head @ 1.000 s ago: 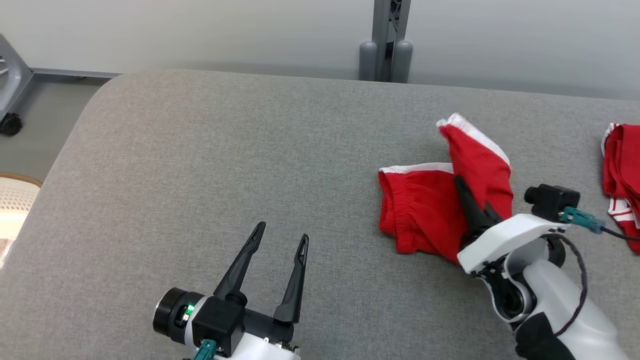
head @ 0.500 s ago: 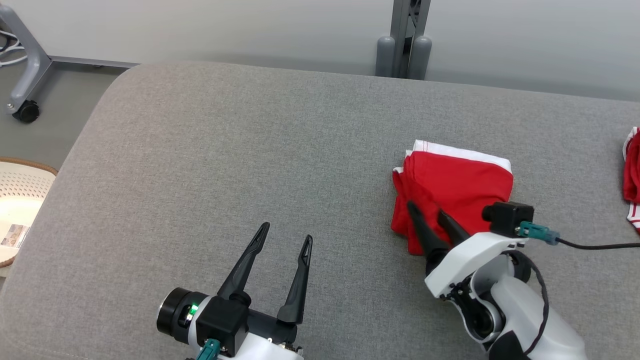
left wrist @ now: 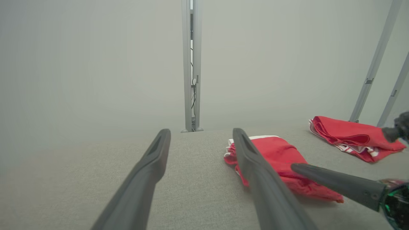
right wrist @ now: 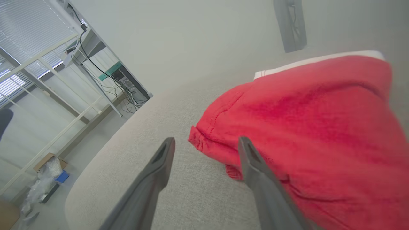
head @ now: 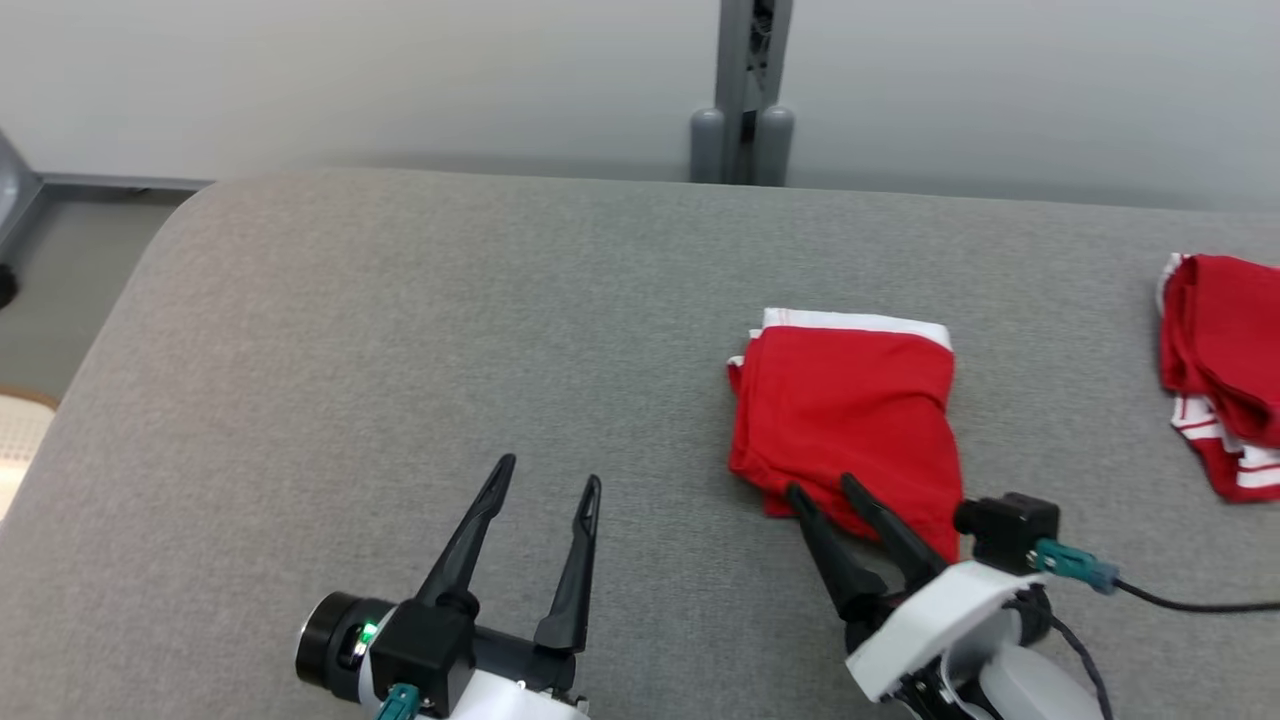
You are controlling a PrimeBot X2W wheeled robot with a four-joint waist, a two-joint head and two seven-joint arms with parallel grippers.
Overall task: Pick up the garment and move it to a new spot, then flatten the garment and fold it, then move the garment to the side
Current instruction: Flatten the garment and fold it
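A red garment (head: 850, 410) with white trim along its far edge lies folded into a compact rectangle on the grey padded table (head: 400, 330). My right gripper (head: 822, 487) is open at the garment's near left corner, low over the table, with nothing between its fingers. In the right wrist view the garment (right wrist: 303, 111) spreads ahead and to the right, and the right finger (right wrist: 255, 166) overlaps its hem. My left gripper (head: 548, 472) stands open and empty over bare table, well left of the garment. The left wrist view has the garment (left wrist: 274, 153) just right of my left gripper (left wrist: 201, 132).
A second red garment with white stripes (head: 1220, 370) lies crumpled at the table's right edge, also the heap (left wrist: 351, 135). A grey post (head: 740, 100) stands behind the table. Floor and a pale basket (head: 15, 440) lie beyond the left edge.
The right gripper held a raised flap of the garment, laid it over to the left, let go and drew back toward me. The head camera has shifted. The left gripper stayed put.
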